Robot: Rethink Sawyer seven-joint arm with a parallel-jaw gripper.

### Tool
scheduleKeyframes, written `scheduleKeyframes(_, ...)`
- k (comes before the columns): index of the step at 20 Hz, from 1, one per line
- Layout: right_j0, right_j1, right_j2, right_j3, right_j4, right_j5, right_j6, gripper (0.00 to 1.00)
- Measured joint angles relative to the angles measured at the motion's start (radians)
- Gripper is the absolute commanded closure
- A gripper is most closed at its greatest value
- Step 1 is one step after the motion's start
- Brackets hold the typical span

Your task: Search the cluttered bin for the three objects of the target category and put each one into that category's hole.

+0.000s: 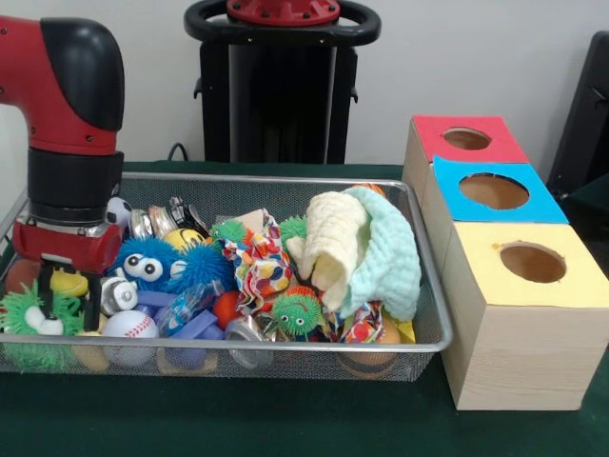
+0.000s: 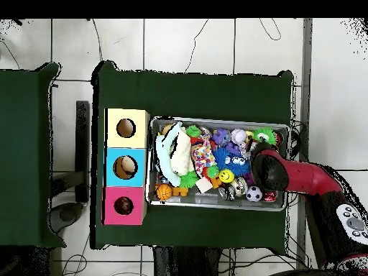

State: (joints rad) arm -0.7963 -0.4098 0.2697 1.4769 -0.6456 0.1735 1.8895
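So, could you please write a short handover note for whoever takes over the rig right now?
Pincer: down in the bin at the end farthest from the boxes, among the toys; open.
The hole is in the red-topped box, farthest from the front camera, beyond the blue and yellow ones.
Done: nothing visibly carried.
Left: find and drop the three targets.

Front view: your camera sits low across the tabletop (image 1: 285, 428), close in, facing the pedestal (image 1: 283, 81) at 12 o'clock. The bin (image 1: 433, 328) fills the frame's left, the three boxes stand at 3 o'clock.

Overhead view: you look straight down from high up, robot base at 6 o'clock.

Shared: the bin (image 2: 219, 204), the boxes, the arm (image 2: 302, 178), the tabletop (image 2: 194, 93).
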Motion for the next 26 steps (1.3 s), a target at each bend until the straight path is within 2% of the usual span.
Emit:
scheduleKeyframes(16,-0.045,0.017,0.032,0.038,0.0,-0.053,0.0,0.0)
scheduleKeyframes(26,-0.133,0.033,0.122,0.062,0.0,-0.053,0.0,0.0)
